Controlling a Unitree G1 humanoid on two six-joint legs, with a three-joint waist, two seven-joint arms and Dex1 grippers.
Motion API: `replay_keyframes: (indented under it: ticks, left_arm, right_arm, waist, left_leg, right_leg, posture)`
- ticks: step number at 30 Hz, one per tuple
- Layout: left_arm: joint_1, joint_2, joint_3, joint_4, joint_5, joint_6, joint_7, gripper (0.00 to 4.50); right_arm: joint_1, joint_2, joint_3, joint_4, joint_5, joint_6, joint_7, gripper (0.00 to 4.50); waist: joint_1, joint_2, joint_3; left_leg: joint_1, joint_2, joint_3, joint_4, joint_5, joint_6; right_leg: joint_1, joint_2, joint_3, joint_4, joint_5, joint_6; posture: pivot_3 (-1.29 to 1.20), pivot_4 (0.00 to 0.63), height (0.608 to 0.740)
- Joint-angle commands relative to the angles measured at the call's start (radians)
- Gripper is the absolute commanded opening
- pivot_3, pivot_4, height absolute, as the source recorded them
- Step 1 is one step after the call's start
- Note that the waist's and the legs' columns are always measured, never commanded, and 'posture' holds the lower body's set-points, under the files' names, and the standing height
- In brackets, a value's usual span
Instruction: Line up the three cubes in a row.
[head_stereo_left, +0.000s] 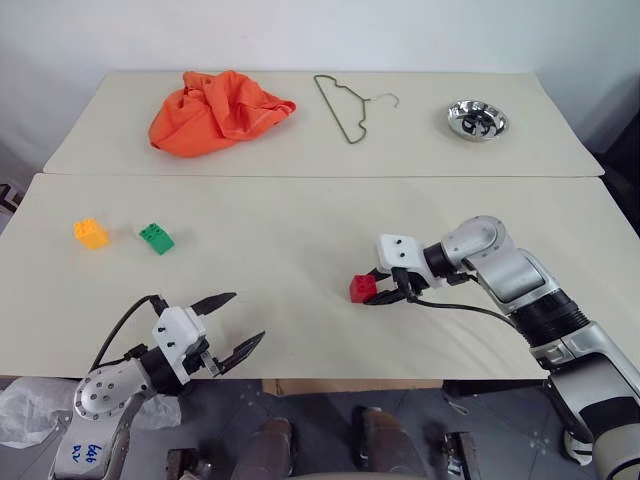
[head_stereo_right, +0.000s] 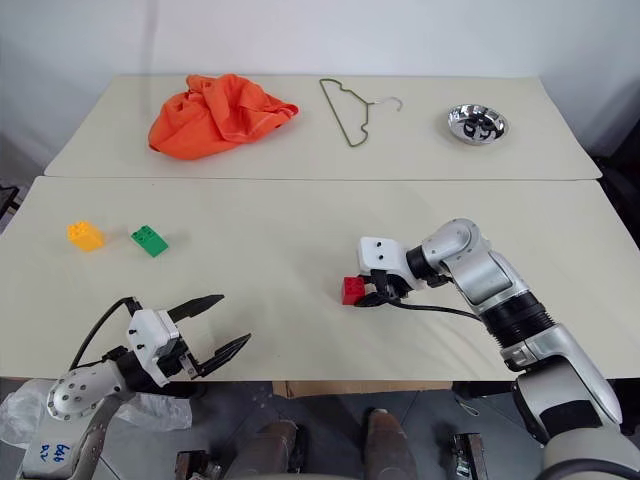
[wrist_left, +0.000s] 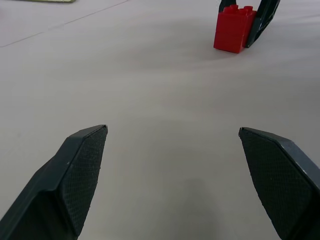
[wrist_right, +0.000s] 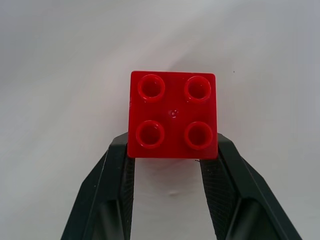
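Observation:
The yellow-orange cube (head_stereo_left: 90, 233) and the green cube (head_stereo_left: 156, 238) sit side by side, a small gap apart, at the left of the near table. The red cube (head_stereo_left: 362, 288) is far to their right, near the table's middle, studs up and down at the table surface. My right gripper (head_stereo_left: 377, 292) reaches in from the right and is shut on the red cube (wrist_right: 172, 114), one black finger on each side. My left gripper (head_stereo_left: 247, 316) hovers open at the table's front edge, pointing toward the red cube (wrist_left: 233, 27), with nothing between its fingers.
On the far table lie a crumpled orange cloth (head_stereo_left: 218, 110), a wire hanger (head_stereo_left: 350, 105) and a shiny metal bowl (head_stereo_left: 477, 120). A seam (head_stereo_left: 320, 176) separates the two tables. A black cable (head_stereo_left: 470, 311) trails from my right wrist.

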Motion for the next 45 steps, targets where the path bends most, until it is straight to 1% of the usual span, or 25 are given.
replay_keyframes:
  ticks: [1,2,8,10,13,15,18,21,23,25,27,28,29,30,32,36,38,41,45]
  left_arm:
    - [-0.012,0.014,0.02,-0.023,-0.008,-0.005,0.001,4.5]
    - [-0.012,0.016,0.022,-0.021,-0.008,-0.006,0.0,4.5]
    - [0.02,0.002,0.045,-0.025,-0.006,-0.016,0.022,4.5]
    - [0.043,-0.012,0.069,-0.03,-0.015,-0.014,0.043,4.5]
    - [0.078,-0.043,0.129,-0.031,-0.036,-0.015,0.09,4.5]
    - [0.105,-0.081,0.198,-0.022,-0.067,-0.015,0.14,4.5]
    - [0.149,-0.141,0.322,0.008,-0.125,-0.028,0.203,4.5]
    - [0.185,-0.189,0.403,0.027,-0.167,-0.026,0.25,4.5]
    - [0.212,-0.228,0.458,0.044,-0.2,-0.026,0.284,4.5]
    - [0.236,-0.264,0.512,0.074,-0.218,-0.036,0.317,4.5]
    - [0.257,-0.292,0.556,0.099,-0.246,-0.038,0.339,4.5]
    - [0.265,-0.301,0.565,0.108,-0.254,-0.036,0.343,4.5]
    - [0.271,-0.307,0.571,0.114,-0.26,-0.035,0.344,4.5]
    - [0.271,-0.309,0.57,0.113,-0.263,-0.035,0.343,4.5]
    - [0.26,-0.302,0.56,0.107,-0.257,-0.035,0.342,4.5]
    - [0.163,-0.283,0.509,0.066,-0.215,0.012,0.428,4.5]
    - [0.098,-0.284,0.468,0.028,-0.177,0.065,0.514,4.5]
    - [0.019,-0.308,0.352,-0.051,-0.015,0.129,0.657,4.5]
    - [-0.118,-0.398,0.307,-0.108,0.004,0.257,0.851,4.5]
  right_arm:
    - [0.014,0.005,-0.017,-0.02,-0.023,0.015,-0.018,2.22]
    - [0.013,0.004,-0.02,-0.023,-0.024,0.016,-0.017,2.48]
    - [0.017,-0.019,-0.059,-0.057,-0.006,0.027,-0.006,4.43]
    - [0.029,-0.033,-0.094,-0.047,0.005,0.004,-0.009,4.48]
    - [0.066,-0.03,-0.186,-0.02,0.08,-0.089,0.009,4.48]
    - [0.114,-0.03,-0.259,0.008,0.146,-0.205,0.053,4.48]
    - [0.198,-0.019,-0.374,0.035,0.282,-0.239,0.123,4.48]
    - [0.257,0.006,-0.458,0.054,0.37,-0.301,0.167,4.48]
    - [0.303,0.007,-0.496,0.059,0.4,-0.323,0.182,4.48]
    - [0.346,0.029,-0.534,0.049,0.436,-0.329,0.161,4.48]
    - [0.398,0.078,-0.574,0.023,0.476,-0.347,0.119,4.48]
    - [0.422,0.109,-0.589,0.015,0.477,-0.392,0.101,4.48]
    - [0.44,0.131,-0.6,0.008,0.476,-0.425,0.089,4.48]
    - [0.455,0.138,-0.604,-0.01,0.493,-0.394,0.081,4.48]
    - [0.462,0.165,-0.618,-0.031,0.496,-0.398,0.037,4.48]
    - [0.475,0.18,-0.615,-0.068,0.493,-0.398,-0.007,4.48]
    - [0.486,0.173,-0.605,-0.073,0.483,-0.404,-0.004,4.48]
    - [0.503,0.163,-0.601,-0.089,0.493,-0.394,0.004,4.48]
    - [0.523,0.156,-0.61,-0.123,0.508,-0.379,-0.006,4.48]
  waist:
    - [-0.001,0.0,0.0]
    - [-0.002,0.0,0.0]
    - [0.0,0.0,0.0]
    - [0.001,0.0,0.0]
    - [0.001,0.0,0.0]
    - [0.003,0.0,0.0]
    - [0.003,0.0,0.0]
    - [0.002,0.0,0.0]
    - [0.001,0.0,0.0]
    - [0.001,0.0,0.0]
    - [0.001,0.0,0.0]
    - [0.002,0.0,0.0]
    - [0.002,0.0,0.0]
    - [0.002,0.0,0.0]
    - [0.003,0.0,0.0]
    - [0.01,0.0,0.0]
    - [0.016,0.0,0.0]
    - [0.021,0.0,0.0]
    - [0.024,0.0,0.0]
  left_leg:
    - [0.0,0.0,0.0,0.0,0.0,0.0]
    - [0.0,0.0,0.0,0.0,0.0,0.0]
    - [-0.001,0.0,0.0,0.0,0.0,0.0]
    - [-0.002,0.0,0.0,0.0,0.0,0.0]
    - [-0.003,0.0,0.0,-0.001,0.0,0.0]
    - [-0.003,-0.001,0.0,-0.001,0.0,0.001]
    - [-0.003,0.0,0.0,-0.002,-0.001,0.001]
    - [-0.003,-0.001,0.001,-0.001,-0.001,0.002]
    - [-0.001,0.0,0.002,-0.001,-0.001,0.002]
    - [-0.001,0.0,0.002,-0.001,-0.001,0.002]
    - [-0.001,0.0,0.002,-0.001,-0.002,0.002]
    - [0.0,0.0,0.002,-0.001,-0.002,0.002]
    - [0.0,0.001,0.002,-0.001,-0.002,0.002]
    - [0.0,0.001,0.002,0.0,-0.002,0.002]
    - [0.0,0.0,0.002,0.0,-0.002,0.002]
    - [0.0,-0.001,0.0,0.001,-0.002,0.002]
    - [0.001,0.0,-0.002,0.001,-0.001,0.002]
    - [0.001,-0.001,-0.002,0.002,-0.001,0.002]
    - [0.001,-0.002,-0.001,0.002,-0.002,0.002]
  right_leg:
    - [0.0,0.0,0.0,0.0,0.0,0.0]
    - [0.0,0.0,0.0,0.0,0.0,0.0]
    - [-0.002,0.0,0.0,0.0,0.0,0.0]
    - [-0.002,0.0,0.0,0.0,0.0,0.0]
    - [-0.003,0.0,0.0,-0.001,0.0,0.0]
    - [-0.003,0.0,-0.001,-0.001,0.0,0.0]
    - [-0.003,0.0,-0.001,-0.002,0.0,0.0]
    - [-0.002,0.0,-0.001,-0.002,0.0,0.0]
    - [-0.002,0.0,-0.001,-0.002,0.0,0.0]
    - [-0.001,0.0,-0.001,-0.001,0.0,0.0]
    - [-0.001,0.0,0.0,-0.002,0.0,0.0]
    - [-0.001,0.0,0.0,-0.002,0.0,0.0]
    - [-0.001,0.001,0.001,-0.002,0.0,0.0]
    - [0.0,0.001,0.001,-0.002,0.0,0.0]
    - [0.0,0.0,0.001,-0.001,0.0,0.001]
    - [0.002,-0.001,0.001,-0.001,0.001,0.001]
    - [0.003,-0.001,0.001,-0.001,0.001,0.001]
    - [0.004,-0.001,0.001,-0.001,0.001,0.001]
    - [0.004,0.0,-0.001,0.0,0.001,0.002]
  posture:
    - [0.0,0.15,0.74]
    - [0.0,0.15,0.74]
    - [0.0,0.15,0.74]
    - [0.0,0.15,0.74]
    - [0.0,0.15,0.74]
    - [0.0,0.15,0.74]
    - [0.0,0.15,0.74]
    - [0.0,0.15,0.74]
    - [0.0,0.15,0.74]
    - [0.0,0.15,0.74]
    - [0.0,0.15,0.74]
    - [0.0,0.15,0.74]
    - [0.0,0.15,0.74]
    - [0.0,0.15,0.74]
    - [0.0,0.15,0.74]
    - [0.0,0.15,0.74]
    - [0.0,0.15,0.74]
    - [0.0,0.15,0.74]
    - [0.0,0.15,0.74]
